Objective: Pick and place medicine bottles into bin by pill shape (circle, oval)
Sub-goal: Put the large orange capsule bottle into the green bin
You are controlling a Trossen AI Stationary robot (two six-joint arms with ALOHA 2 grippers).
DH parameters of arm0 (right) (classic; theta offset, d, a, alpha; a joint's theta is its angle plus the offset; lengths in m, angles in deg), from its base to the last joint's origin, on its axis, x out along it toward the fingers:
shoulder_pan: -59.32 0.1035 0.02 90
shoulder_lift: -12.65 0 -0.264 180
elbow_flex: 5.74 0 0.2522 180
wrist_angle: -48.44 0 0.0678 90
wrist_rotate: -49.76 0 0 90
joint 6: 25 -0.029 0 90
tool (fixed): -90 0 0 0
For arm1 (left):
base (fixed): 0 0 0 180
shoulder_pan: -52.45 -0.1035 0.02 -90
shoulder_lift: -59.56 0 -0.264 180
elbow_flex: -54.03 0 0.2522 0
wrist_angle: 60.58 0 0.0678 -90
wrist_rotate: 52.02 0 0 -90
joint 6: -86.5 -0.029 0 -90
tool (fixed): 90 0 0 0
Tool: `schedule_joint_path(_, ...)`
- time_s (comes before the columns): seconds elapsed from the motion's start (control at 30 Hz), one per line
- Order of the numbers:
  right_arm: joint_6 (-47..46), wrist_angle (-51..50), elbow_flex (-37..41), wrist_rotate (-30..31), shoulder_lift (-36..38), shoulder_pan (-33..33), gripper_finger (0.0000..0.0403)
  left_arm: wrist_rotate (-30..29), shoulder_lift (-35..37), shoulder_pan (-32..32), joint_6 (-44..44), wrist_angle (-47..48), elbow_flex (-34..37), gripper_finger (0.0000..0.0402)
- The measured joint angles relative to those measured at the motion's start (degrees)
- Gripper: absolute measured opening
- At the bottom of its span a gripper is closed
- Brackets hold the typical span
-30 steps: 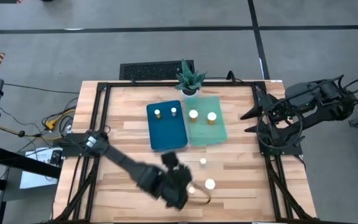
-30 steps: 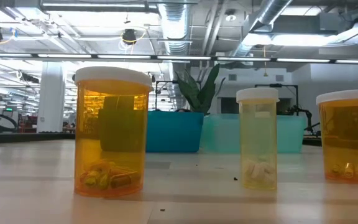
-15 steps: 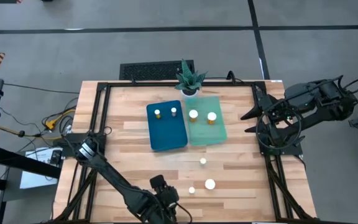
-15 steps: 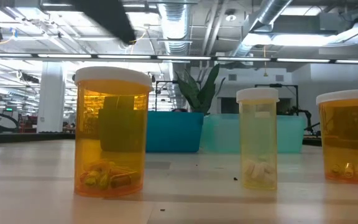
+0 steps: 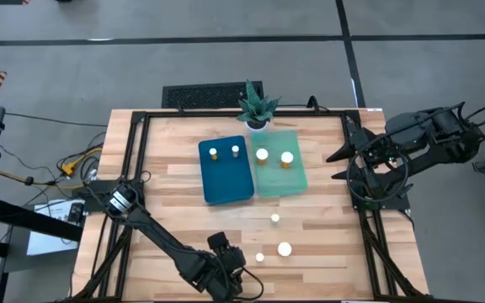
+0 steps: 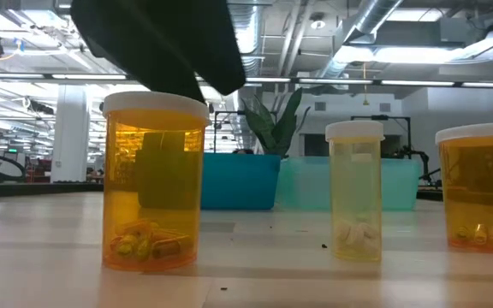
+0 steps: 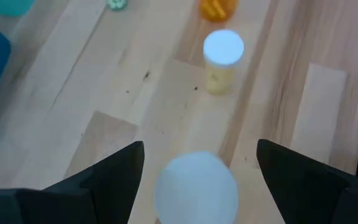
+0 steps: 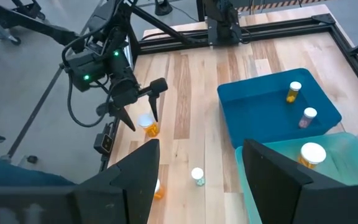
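Three amber medicine bottles with white caps stand on their bases on the wooden table (image 5: 167, 181): a near one (image 5: 260, 257), a wider one (image 5: 285, 249) and a pale narrow one (image 5: 274, 219). My left gripper (image 5: 241, 268) is open just above the near bottle (image 7: 196, 186). Its fingers stand on either side of the cap without touching it. The low view shows the gripper (image 6: 169, 43) over that bottle (image 6: 152, 184). My right gripper (image 5: 337, 164) is open and empty at the table's right edge. Two bottles stand in the blue bin (image 5: 226, 187) and two in the green bin (image 5: 293, 183).
A potted green plant (image 5: 255, 105) stands behind the bins at the far edge. A black frame (image 5: 133, 126) runs round the table. Bare wood lies left of the bins and between the bins and the loose bottles.
My left gripper has drawn back toward the table's near edge, then come down over the near bottle. In the low view it has grown from a small dark shape at the top to a large one just above the cap. The bottles have kept still.
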Motion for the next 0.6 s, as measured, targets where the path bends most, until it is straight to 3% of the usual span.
schedule_joint_path(0.6, 1.0, -0.3, 0.0, 0.0, 0.0, 0.0, 0.0238, 3.2, -0.1, 0.0, 2.2, -4.2, 5.2, 0.0299)
